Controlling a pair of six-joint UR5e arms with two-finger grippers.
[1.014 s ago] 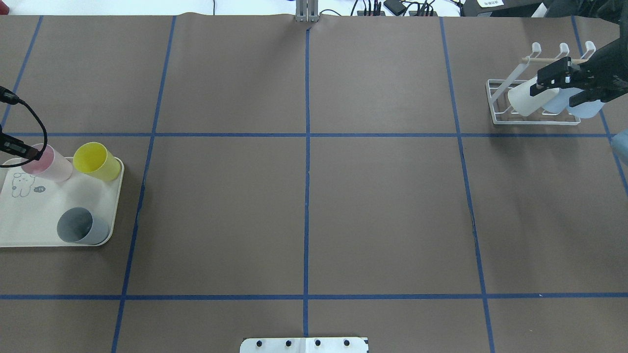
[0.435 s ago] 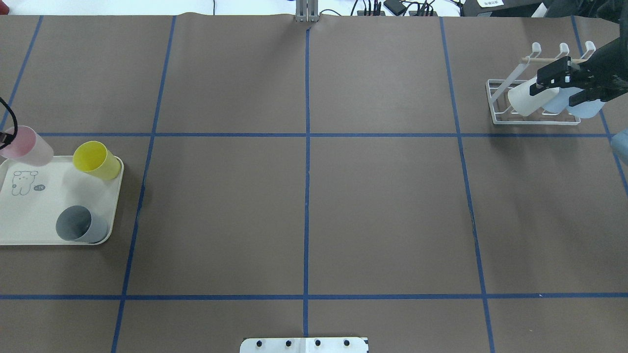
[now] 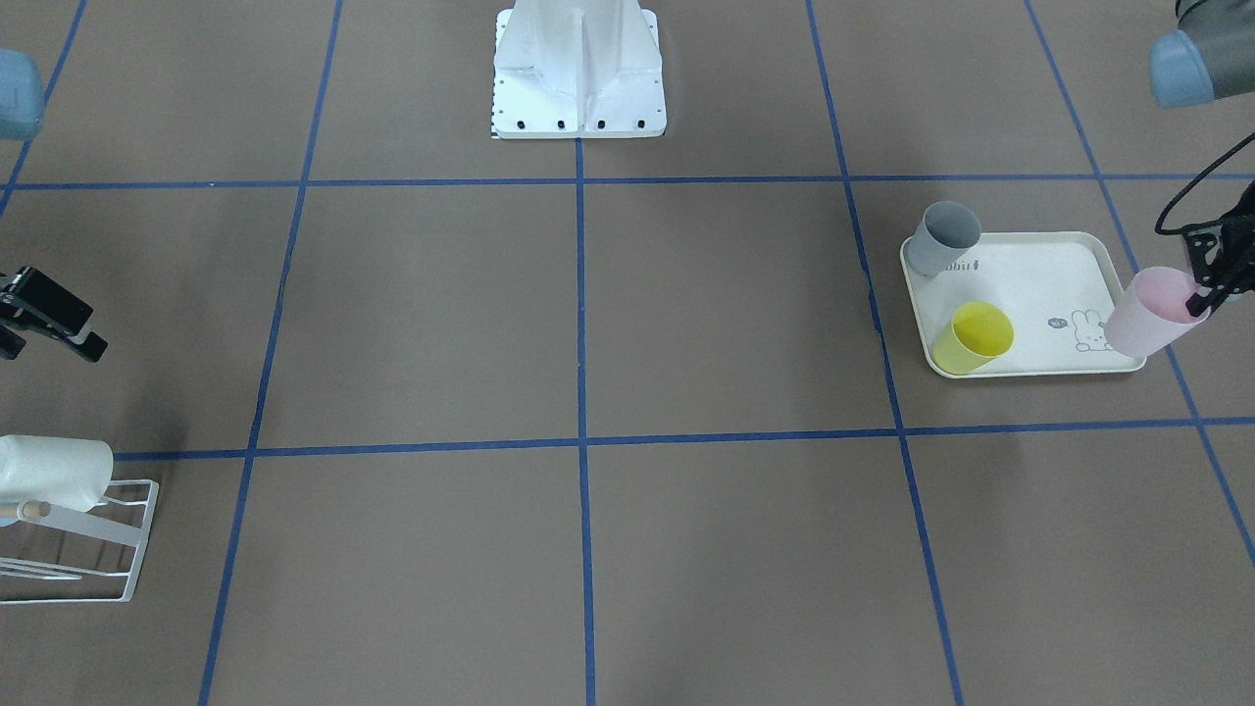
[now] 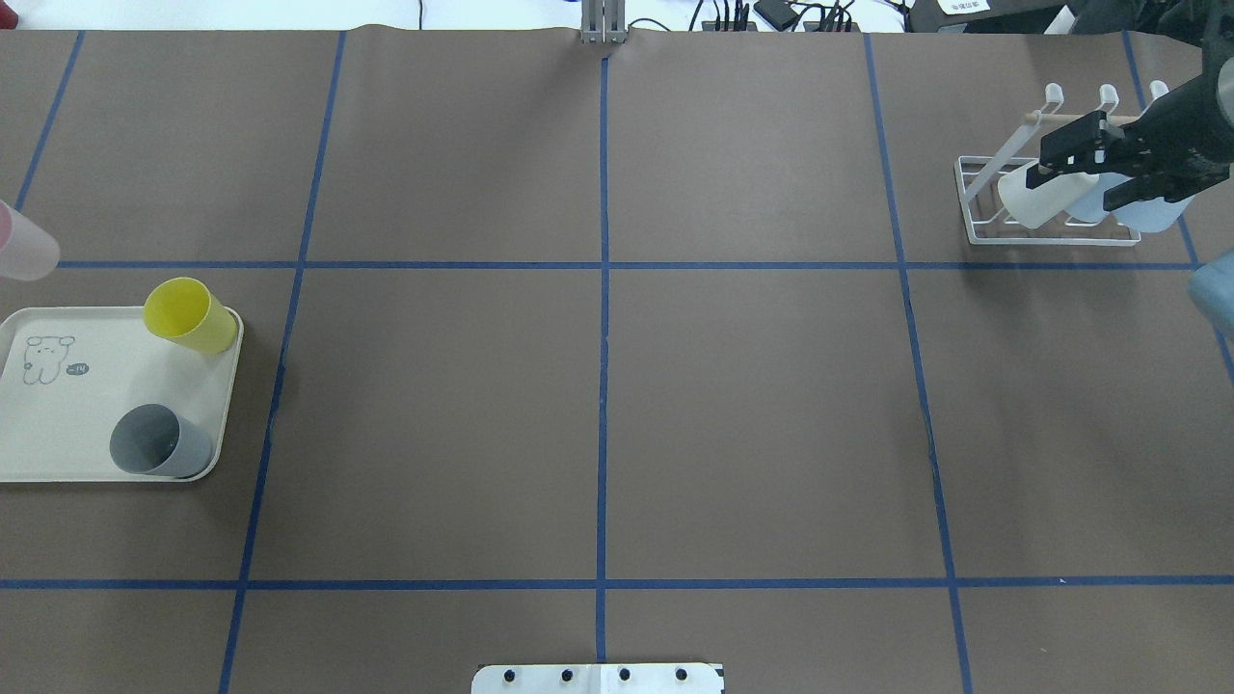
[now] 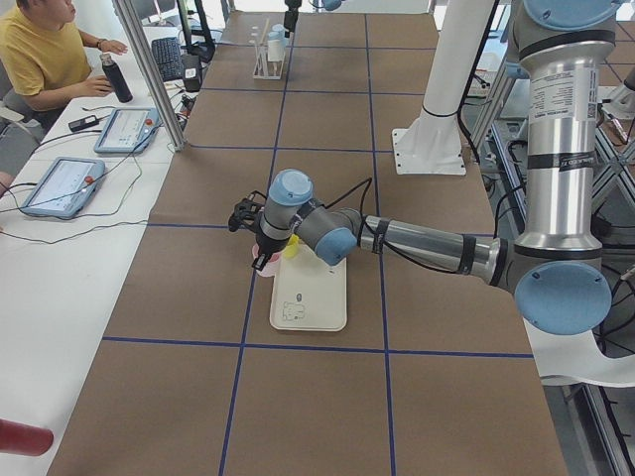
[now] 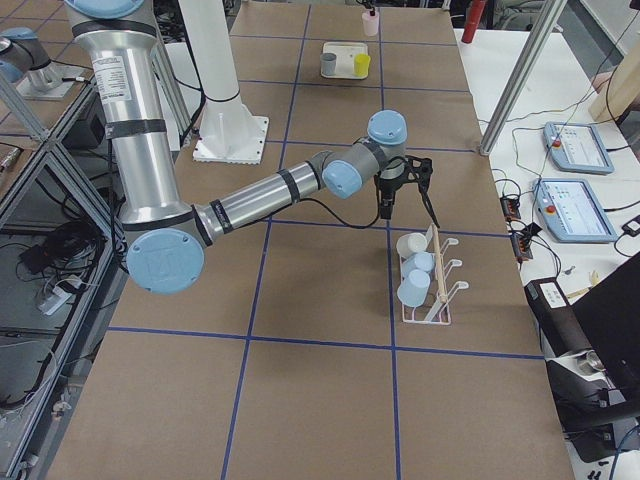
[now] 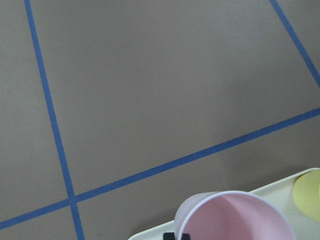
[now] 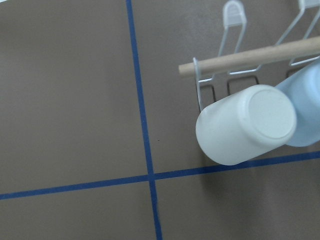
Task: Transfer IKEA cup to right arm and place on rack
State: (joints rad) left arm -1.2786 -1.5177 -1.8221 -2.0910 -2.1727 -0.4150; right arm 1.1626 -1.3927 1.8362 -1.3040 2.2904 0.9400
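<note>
Pink IKEA cup point(image 3: 1142, 319) hangs tilted, mouth uppermost, over the tray point(image 3: 1029, 257) edge at the worktop's point(image 4: 752, 414) left end, left hand point(image 3: 1204, 299) clamped on its rim; right hand point(image 4: 1082, 181), fingers apart and empty, sits by the rack point(image 4: 974, 207) well away, so the left arm likely carries it centreward.

Brown table point(image 4: 598, 386) with tray point(image 4: 96, 424), rack point(image 8: 250, 54)

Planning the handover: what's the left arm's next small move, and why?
Probably carry the pink cup toward the centre of the table: the left end effector grips its rim, off the tray, and the right end effector is open by the rack.
</note>
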